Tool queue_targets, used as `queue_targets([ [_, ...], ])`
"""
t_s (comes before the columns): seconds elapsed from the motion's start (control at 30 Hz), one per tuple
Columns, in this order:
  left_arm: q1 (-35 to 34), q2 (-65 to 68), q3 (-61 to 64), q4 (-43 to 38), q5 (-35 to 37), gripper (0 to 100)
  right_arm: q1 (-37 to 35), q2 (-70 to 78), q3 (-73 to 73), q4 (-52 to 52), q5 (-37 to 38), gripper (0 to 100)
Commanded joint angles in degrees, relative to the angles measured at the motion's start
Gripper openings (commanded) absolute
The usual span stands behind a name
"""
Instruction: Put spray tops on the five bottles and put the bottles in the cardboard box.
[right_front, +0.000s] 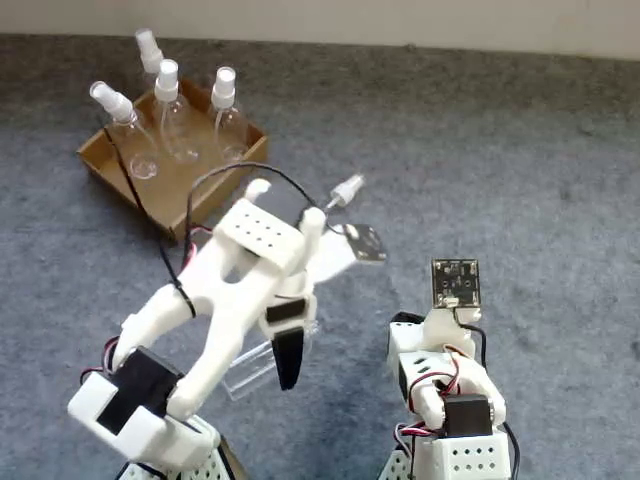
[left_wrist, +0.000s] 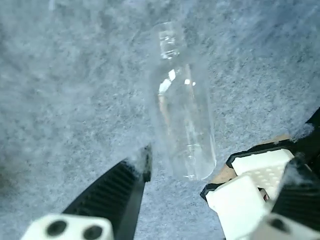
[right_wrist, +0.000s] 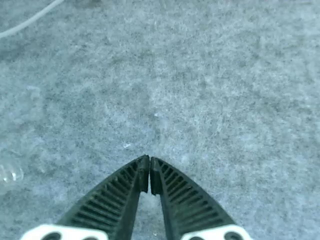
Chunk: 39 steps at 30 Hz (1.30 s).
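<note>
A clear bottle (left_wrist: 182, 115) without a top lies on its side on the grey carpet; the high view shows the bottle (right_front: 250, 368) under the left arm. My left gripper (left_wrist: 210, 185) hangs open just above its base end, one black finger (left_wrist: 120, 195) beside the bottle and the other jaw on the far side. The black finger (right_front: 288, 358) rests by the bottle. A loose white spray top (right_front: 345, 190) lies on the carpet beyond the left arm. The cardboard box (right_front: 105, 165) at the back left holds several capped bottles (right_front: 175, 120). My right gripper (right_wrist: 150, 167) is shut and empty over bare carpet.
The right arm (right_front: 450, 390) sits folded at the front right. Black cables (right_front: 130, 180) run from the left arm past the box's front wall. The loose spray top's thin white tube (right_wrist: 30, 17) crosses the carpet far from the right gripper.
</note>
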Motion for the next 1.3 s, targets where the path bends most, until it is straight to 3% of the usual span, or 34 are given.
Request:
queue_targets([
  [0.0,2.9,-2.2,3.6,-5.8,-0.5,34,-0.7,-0.7,8.3,0.3,-0.2,0.5],
  [0.3,2.4,-2.1,15.9,-23.1,0.0,34,-0.7,-0.7,8.3,0.3,-0.2,0.5],
  [0.43,2.4,-2.1,19.7,-29.7,6.0,34,-0.7,-0.7,8.3,0.3,-0.2,0.5],
  [0.63,2.3,-2.1,24.3,-37.4,6.2,34,-0.7,-0.7,8.3,0.3,-0.2,0.5],
  [0.77,2.3,-2.1,25.7,-38.2,6.2,32,-0.7,-0.7,8.3,0.3,-0.2,0.5],
  [1.0,2.3,-2.2,25.7,-38.2,6.2,9,-0.7,-0.7,8.3,0.3,-0.2,0.5],
  [1.27,2.9,-2.9,25.1,-38.2,6.2,11,-0.7,-0.7,8.3,0.3,-0.2,0.5],
])
